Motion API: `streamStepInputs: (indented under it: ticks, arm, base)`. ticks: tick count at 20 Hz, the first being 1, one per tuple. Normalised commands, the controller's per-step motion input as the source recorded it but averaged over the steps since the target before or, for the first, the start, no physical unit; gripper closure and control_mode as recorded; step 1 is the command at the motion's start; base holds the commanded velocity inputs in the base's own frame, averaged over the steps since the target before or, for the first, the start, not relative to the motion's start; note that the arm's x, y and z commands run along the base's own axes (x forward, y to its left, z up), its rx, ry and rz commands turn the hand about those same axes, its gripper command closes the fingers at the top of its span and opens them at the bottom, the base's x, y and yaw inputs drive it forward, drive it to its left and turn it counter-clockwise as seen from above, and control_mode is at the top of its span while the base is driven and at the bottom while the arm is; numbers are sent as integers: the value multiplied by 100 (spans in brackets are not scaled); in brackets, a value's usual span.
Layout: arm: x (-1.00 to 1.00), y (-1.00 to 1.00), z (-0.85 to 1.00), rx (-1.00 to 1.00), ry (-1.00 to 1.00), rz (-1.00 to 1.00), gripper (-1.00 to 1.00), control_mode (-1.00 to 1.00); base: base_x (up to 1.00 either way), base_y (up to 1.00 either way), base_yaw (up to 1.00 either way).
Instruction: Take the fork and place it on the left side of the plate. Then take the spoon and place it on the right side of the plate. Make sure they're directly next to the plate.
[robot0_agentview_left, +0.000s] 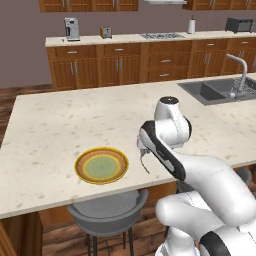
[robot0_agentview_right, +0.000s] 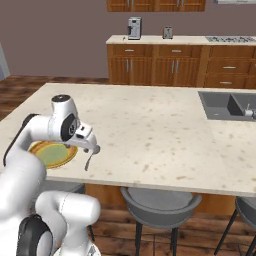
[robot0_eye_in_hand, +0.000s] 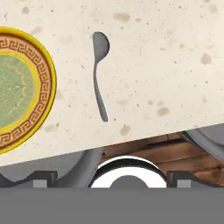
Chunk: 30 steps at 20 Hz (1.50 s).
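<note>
The yellow plate (robot0_agentview_left: 83, 169) (robot0_agentview_right: 56, 164) lies near the front edge of the island counter, its patterned rim (robot0_eye_in_hand: 40, 87) at the left of the hand view. The grey spoon (robot0_eye_in_hand: 99, 74) (robot0_agentview_right: 89, 161) (robot0_agentview_left: 144, 162) lies flat on the counter just right of the plate, a small gap between them, its bowl pointing away from the counter edge. My gripper (robot0_agentview_right: 91, 146) (robot0_eye_in_hand: 112, 180) hovers above the spoon, open, fingertips (robot0_eye_in_hand: 42, 178) wide apart and holding nothing. The fork is hidden or out of view.
The counter's front edge (robot0_eye_in_hand: 144, 135) runs right below the spoon's handle, with grey stools (robot0_agentview_left: 107, 210) (robot0_agentview_right: 160, 199) beneath it. A sink (robot0_agentview_left: 215, 91) with a faucet is set in the counter far to the right. Cabinets line the back wall.
</note>
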Motion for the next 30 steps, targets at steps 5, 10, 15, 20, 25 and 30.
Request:
streamStepInputs:
  ticks: [5,10,15,20,25,30]
  arm:
    - [-74,0,19,0,-25,-3,-100,-100]
    - [-69,0,27,0,-28,-1,-100,-100]
    - [-29,1,7,0,-13,0,-100,100]
    - [0,0,0,0,0,0,-100,100]
    - [0,0,0,0,0,0,-100,100]
    - [0,0,0,0,0,0,-100,100]
  base:
    - [0,0,0]
    - [0,0,0]
    - [-42,12,0]
    - [-40,48,1]
    - [-10,88,0]
    - [0,100,0]
